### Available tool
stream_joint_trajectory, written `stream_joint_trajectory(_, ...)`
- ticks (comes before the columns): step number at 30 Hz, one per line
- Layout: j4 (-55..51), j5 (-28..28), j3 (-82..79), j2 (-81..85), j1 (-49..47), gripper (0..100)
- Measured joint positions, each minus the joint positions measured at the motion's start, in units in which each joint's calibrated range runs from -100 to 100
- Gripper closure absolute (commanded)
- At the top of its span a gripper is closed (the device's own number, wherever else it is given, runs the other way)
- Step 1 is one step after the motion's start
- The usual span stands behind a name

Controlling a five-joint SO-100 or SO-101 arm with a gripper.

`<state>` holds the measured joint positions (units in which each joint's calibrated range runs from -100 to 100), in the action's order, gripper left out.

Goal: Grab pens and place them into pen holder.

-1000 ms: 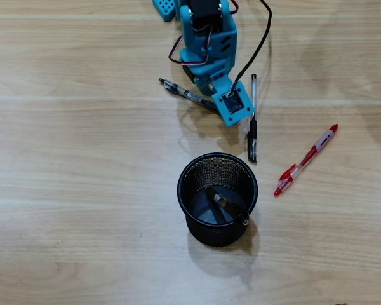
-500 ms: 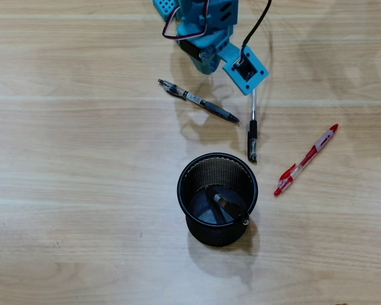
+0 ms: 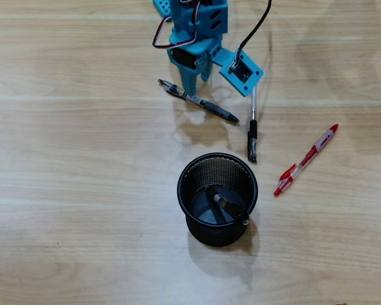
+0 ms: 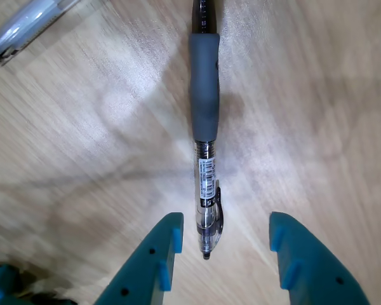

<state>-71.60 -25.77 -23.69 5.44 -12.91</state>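
One pen already leans inside the round black wire-mesh pen holder (image 3: 217, 198), its dark barrel resting against the rim; three are left out on the pale wood-grain counter (image 3: 82, 190). My blue plastic claw (image 4: 223, 251) is spread wide and has hold of nothing. In the wrist view its two tips straddle the clip end of a slim black-and-clear pen (image 4: 204, 146) with a matte grey rubber grip and a small printed label on its see-through barrel; it lies flat between them, touching neither. I judge this to be the next pen to grab. In the overhead view, a second black-and-clear pen (image 3: 252, 130) lies just above the holder, and a glossy red-and-clear pen with white (image 3: 306, 159) lies off to the holder's right.
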Motion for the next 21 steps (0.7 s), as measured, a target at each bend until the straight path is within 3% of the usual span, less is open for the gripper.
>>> stream_joint_trajectory(21, 7.0, -1.6, -1.9, -12.7, -1.8, 83)
